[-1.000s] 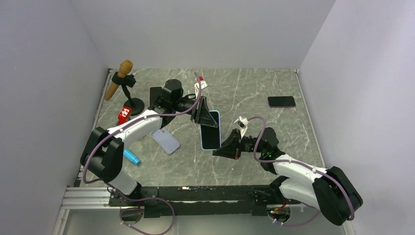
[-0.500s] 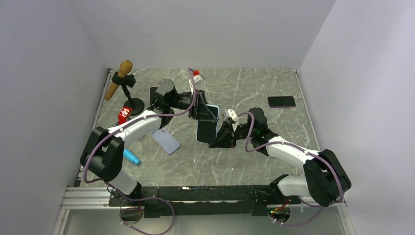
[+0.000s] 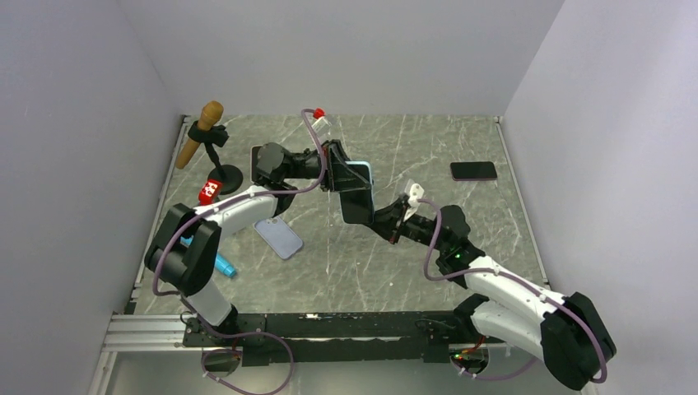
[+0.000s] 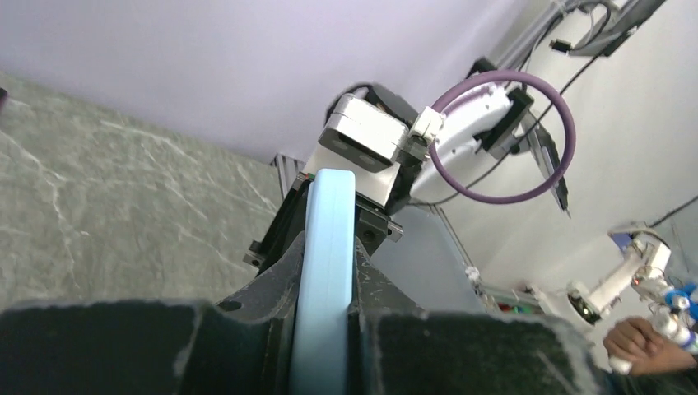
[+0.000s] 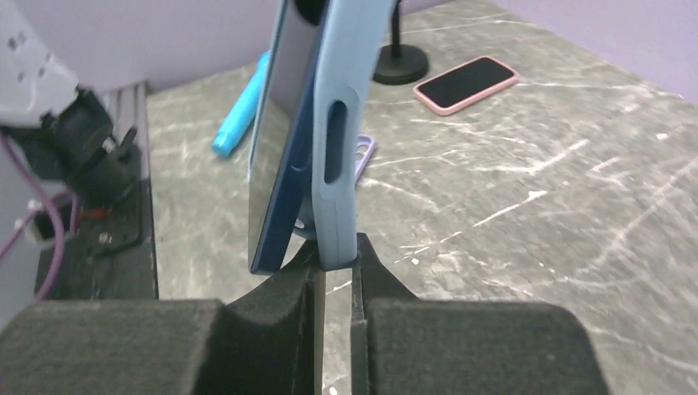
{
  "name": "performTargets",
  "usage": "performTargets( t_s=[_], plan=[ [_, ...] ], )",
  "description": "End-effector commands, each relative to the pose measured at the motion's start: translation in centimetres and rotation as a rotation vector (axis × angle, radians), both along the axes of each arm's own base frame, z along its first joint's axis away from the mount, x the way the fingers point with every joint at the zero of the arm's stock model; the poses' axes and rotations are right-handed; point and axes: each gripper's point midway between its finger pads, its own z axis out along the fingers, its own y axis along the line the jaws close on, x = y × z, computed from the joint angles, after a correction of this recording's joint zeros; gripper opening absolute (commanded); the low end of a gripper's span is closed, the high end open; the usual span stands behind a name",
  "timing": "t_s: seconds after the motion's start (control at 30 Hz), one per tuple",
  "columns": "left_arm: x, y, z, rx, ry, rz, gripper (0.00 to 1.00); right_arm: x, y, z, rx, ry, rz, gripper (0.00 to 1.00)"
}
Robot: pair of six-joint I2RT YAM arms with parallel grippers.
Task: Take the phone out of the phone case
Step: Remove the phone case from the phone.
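My left gripper (image 4: 327, 276) and right gripper (image 5: 333, 262) both pinch the case (image 5: 339, 115); I'd peel its lip slowly so the phone (image 5: 276, 173) doesn't drop.

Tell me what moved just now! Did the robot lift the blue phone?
Yes. The phone in its light blue case was already held over the table; now it is higher up in the air, tipped on edge. The left fingers grip its far end, and the right fingers moved in and pinch the near end, where the phone peels from the case. The pink phone, purple phone, microphone and blue pen stayed put.
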Motion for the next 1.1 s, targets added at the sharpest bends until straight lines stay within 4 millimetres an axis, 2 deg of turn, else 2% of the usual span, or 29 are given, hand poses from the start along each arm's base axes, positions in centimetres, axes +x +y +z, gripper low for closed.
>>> performTargets(
  t_s=[0.0,0.07,0.13,0.27,0.3,0.4,0.5,0.57,0.63,0.77,0.83,0.93,1.07],
  plan=[
    [-6.3,0.1,-1.8,0.146,0.279,-0.284,0.00,7.7,-6.9,9.4,0.361,-0.094,-0.552,0.00],
    [-6.2,0.1,-1.6,0.120,0.298,-0.288,0.00,7.2,-5.8,8.8,0.332,-0.034,-0.489,0.00],
    [-6.3,0.2,-1.2,0.094,0.319,-0.299,0.00,6.8,-5.5,7.7,0.319,0.039,-0.473,0.00],
    [-6.2,0.5,-0.3,0.046,0.303,-0.279,0.00,5.6,-5.4,4.3,0.306,0.247,-0.471,0.00],
    [-6.0,0.5,-0.2,0.039,0.280,-0.255,0.00,5.2,-5.4,3.3,0.303,0.305,-0.472,0.03],
    [-4.9,0.5,-0.6,0.071,0.265,-0.143,0.00,3.3,-5.5,0.0,0.331,0.462,-0.453,0.37],
    [-3.3,0.6,-1.0,0.093,0.223,0.033,0.00,0.7,-5.1,-0.8,0.407,0.524,-0.353,0.59],
    [-2.3,1.0,-0.6,0.073,0.200,0.157,0.00,-1.0,-4.8,-0.1,0.476,0.520,-0.274,0.73],
    [-1.2,1.6,0.1,0.012,0.213,0.281,0.00,-2.9,-4.2,0.9,0.525,0.480,-0.178,0.80],
    [-0.9,2.4,2.1,-0.120,0.281,0.358,0.00,-5.7,-2.5,2.4,0.529,0.391,-0.035,0.76],
    [-1.0,2.9,3.4,-0.221,0.320,0.359,0.00,-7.3,-1.3,3.8,0.535,0.346,0.052,0.72],
    [-0.9,3.9,4.7,-0.349,0.381,0.378,0.00,-8.9,-0.7,6.1,0.608,0.273,0.139,0.67],
    [-0.5,5.8,5.7,-0.468,0.400,0.461,0.00,-8.6,0.4,7.2,0.642,0.262,0.159,0.62]
  ],
)
